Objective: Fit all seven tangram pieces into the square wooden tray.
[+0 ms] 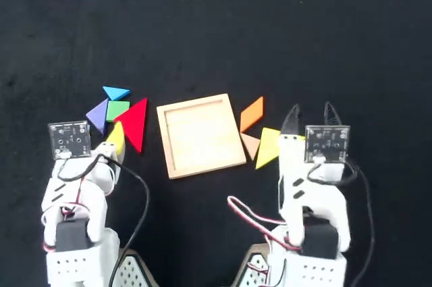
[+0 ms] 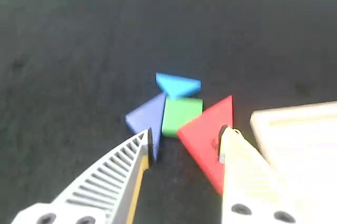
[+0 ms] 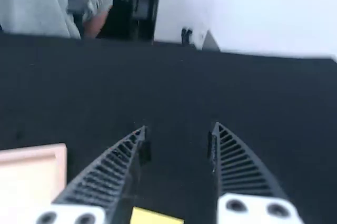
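The square wooden tray (image 1: pixel 200 135) lies empty mid-table; its corner (image 2: pixel 295 129) is also seen in the left wrist view. To its left lie a blue triangle (image 1: pixel 116 92), a purple triangle (image 1: pixel 99 114), a green square (image 1: pixel 117 109) and a red triangle (image 1: pixel 135 123). My left gripper (image 1: pixel 108 140) is open just short of this cluster (image 2: pixel 185 137), one finger (image 2: pixel 237 161) overlapping the red triangle (image 2: pixel 208 134). Right of the tray are an orange parallelogram (image 1: pixel 252 113), a small peach triangle (image 1: pixel 250 144) and a yellow triangle (image 1: pixel 268 145). My right gripper (image 1: pixel 312 117) is open and empty beside the yellow triangle (image 3: pixel 179 132).
Black cloth covers the table, with wide bare room at the back. Both arm bases stand at the front edge. A tray corner (image 3: pixel 31 171) and the yellow triangle's edge (image 3: pixel 155 216) appear in the right wrist view.
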Tool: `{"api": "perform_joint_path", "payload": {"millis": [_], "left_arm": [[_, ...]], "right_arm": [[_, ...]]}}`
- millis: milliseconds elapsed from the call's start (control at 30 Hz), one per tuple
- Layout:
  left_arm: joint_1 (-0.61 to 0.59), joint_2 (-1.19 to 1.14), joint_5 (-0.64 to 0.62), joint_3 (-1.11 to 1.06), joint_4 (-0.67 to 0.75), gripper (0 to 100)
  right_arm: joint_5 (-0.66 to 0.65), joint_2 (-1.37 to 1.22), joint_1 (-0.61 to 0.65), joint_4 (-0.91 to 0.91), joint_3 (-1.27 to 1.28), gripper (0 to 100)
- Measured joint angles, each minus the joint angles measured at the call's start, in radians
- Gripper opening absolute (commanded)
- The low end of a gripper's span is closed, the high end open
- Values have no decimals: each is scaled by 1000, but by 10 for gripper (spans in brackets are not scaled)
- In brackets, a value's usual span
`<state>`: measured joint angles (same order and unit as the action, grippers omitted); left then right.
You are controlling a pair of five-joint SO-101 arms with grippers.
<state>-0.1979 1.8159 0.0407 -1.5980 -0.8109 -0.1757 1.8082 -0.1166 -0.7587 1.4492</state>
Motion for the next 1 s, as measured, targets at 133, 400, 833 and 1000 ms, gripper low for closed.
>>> {"api": "perform_joint_path", "payload": {"millis": [133, 400, 833, 1000], "left_arm": [[83, 0, -66, 164, -94, 220], [199, 2, -61, 381, -175, 223], [210, -603, -46, 618, -160, 221], [143, -973, -46, 838, -163, 225]], "right_arm": [[-21, 0, 57, -150, -112, 191], [-21, 0, 86, -282, -305, 191], [51, -311, 262, -190, -511, 191], [57, -629, 269, -43, -523, 191]]}}
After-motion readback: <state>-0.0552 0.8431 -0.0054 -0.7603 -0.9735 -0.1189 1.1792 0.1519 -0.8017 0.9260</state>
